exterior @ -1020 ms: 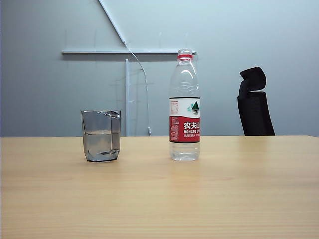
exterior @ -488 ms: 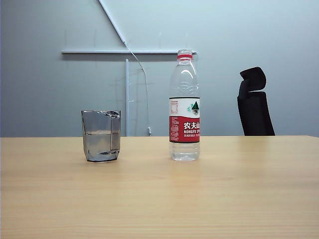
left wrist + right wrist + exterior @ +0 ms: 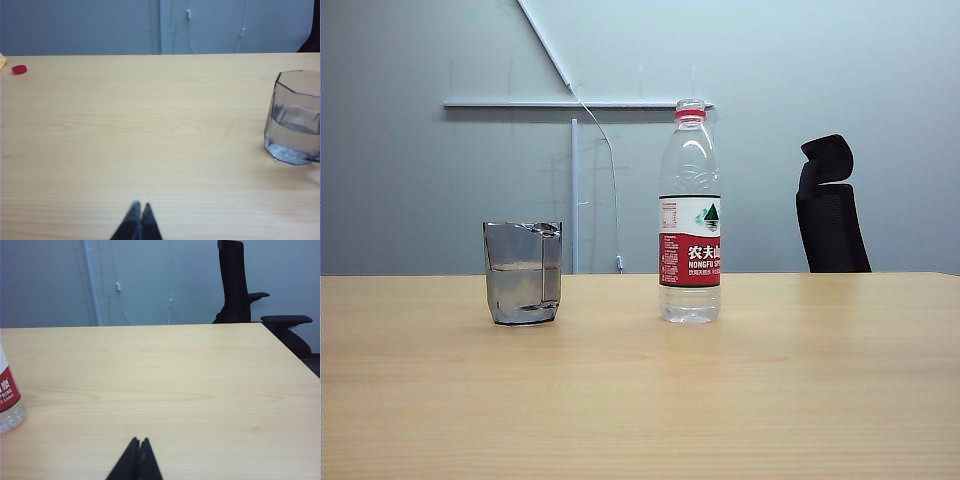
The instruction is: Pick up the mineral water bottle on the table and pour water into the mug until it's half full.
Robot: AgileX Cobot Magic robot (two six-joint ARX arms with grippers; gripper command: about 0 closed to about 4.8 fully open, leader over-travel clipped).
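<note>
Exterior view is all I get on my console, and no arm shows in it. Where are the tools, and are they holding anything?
Observer: The left tool hovers low over bare table, shut and empty, short of the mug.
Operator: And the right one?
Observer: The right tool is also shut on nothing; the mineral water bottle stands off to its side, untouched.
Operator: The bottle looks uncapped here. Any cap around?
Observer: A small red object, perhaps the cap, lies far across the table in the left wrist view.
</note>
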